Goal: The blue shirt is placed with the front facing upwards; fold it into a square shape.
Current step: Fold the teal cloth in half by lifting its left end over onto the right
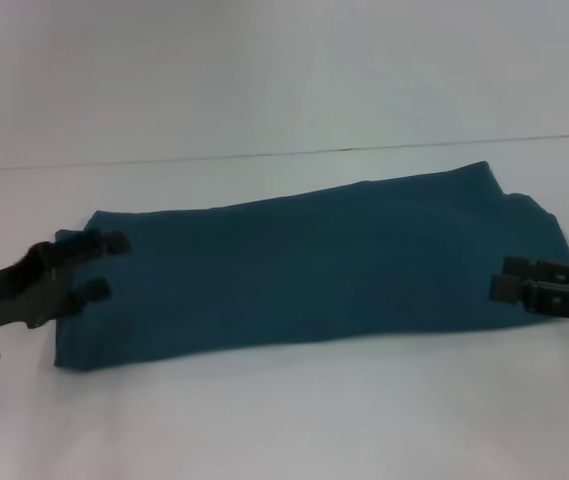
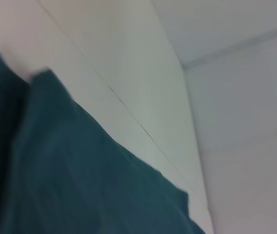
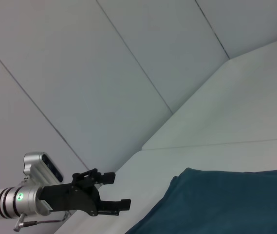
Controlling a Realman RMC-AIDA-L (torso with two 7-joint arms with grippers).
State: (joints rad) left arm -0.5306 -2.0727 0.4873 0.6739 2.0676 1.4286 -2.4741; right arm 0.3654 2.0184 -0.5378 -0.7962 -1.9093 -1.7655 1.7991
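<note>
In the head view the blue shirt [image 1: 314, 265] lies as a long folded band across the middle of the white table [image 1: 284, 420]. The left pincer [image 1: 104, 267] at centre left is open over its end, holding nothing. The right pincer [image 1: 497, 278], centre right, looks empty; whether it is open is unclear.

The left wrist view shows only soft, dark cloth at lower left; it probably sags, so the end corners are best to grip.

The right wrist view shows the left pincer at lower left, open.

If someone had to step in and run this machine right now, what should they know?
Left gripper: open, at the left end of the blue shirt, holding nothing.
Right gripper: at the shirt's right end; holding nothing, whether open or closed unclear.
Shirt: flat on the white table, already folded into a long band, lettering hidden.
Left to do: fold the band end over end into a square.
</note>
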